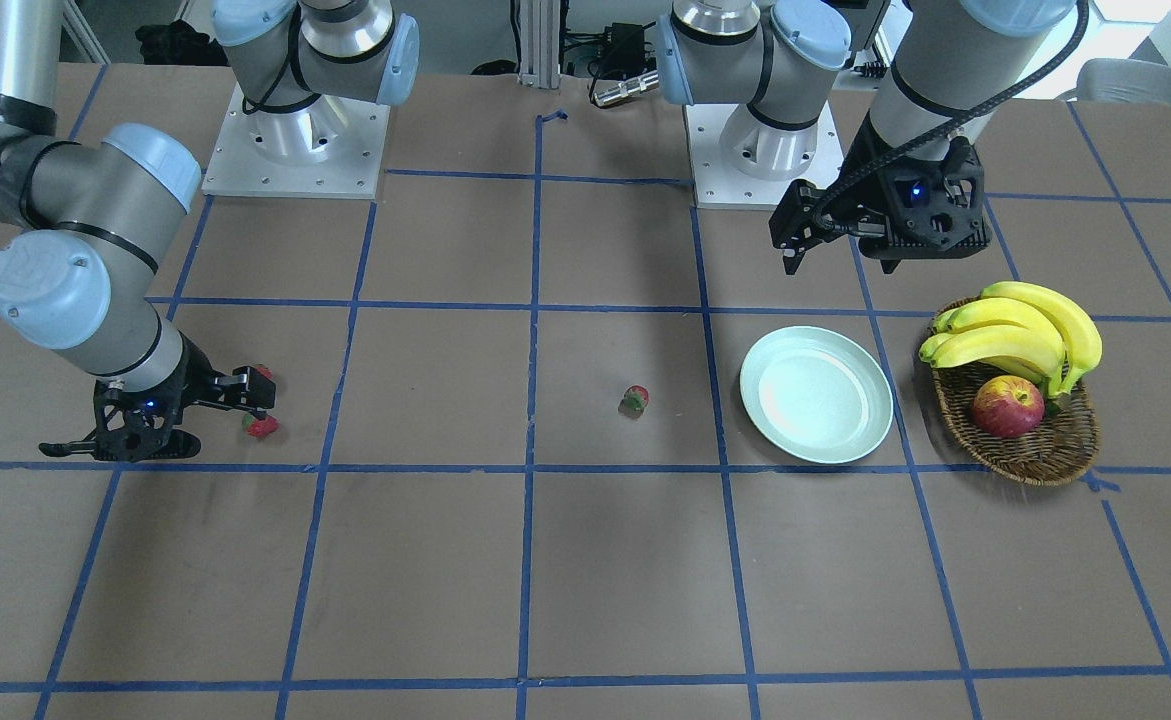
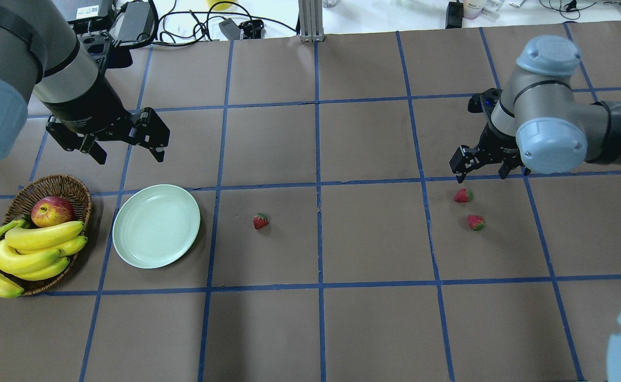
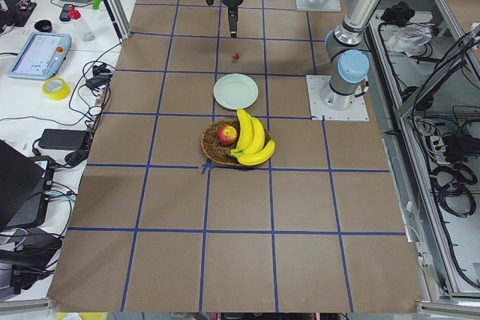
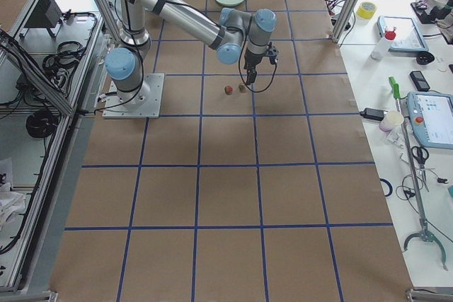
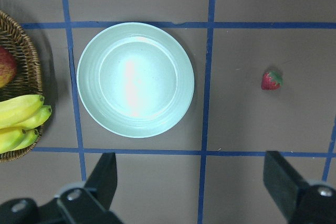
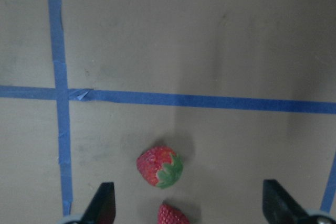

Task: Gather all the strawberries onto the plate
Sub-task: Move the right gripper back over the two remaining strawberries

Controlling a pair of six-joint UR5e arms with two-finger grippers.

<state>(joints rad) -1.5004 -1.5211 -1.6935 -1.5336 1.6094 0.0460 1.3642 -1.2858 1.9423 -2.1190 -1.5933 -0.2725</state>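
The pale mint plate (image 2: 156, 225) lies bare beside the basket; it also shows in the left wrist view (image 5: 135, 80). One strawberry (image 2: 260, 220) lies alone on the table a short way to the plate's right, seen from the left wrist too (image 5: 271, 80). Two more strawberries (image 2: 463, 196) (image 2: 475, 222) lie close together far to the right. My right gripper (image 2: 480, 172) hovers open just beyond them; in its wrist view the nearer strawberry (image 6: 160, 167) sits between the fingers, toward the left one. My left gripper (image 2: 129, 154) hangs open above the table behind the plate, holding nothing.
A woven basket (image 2: 71, 183) with an apple (image 2: 52, 210) and bananas (image 2: 29, 249) stands just left of the plate. Blue tape lines grid the brown table. Cables and boxes lie along the far edge; the arm bases (image 1: 295, 150) stand on the robot's side.
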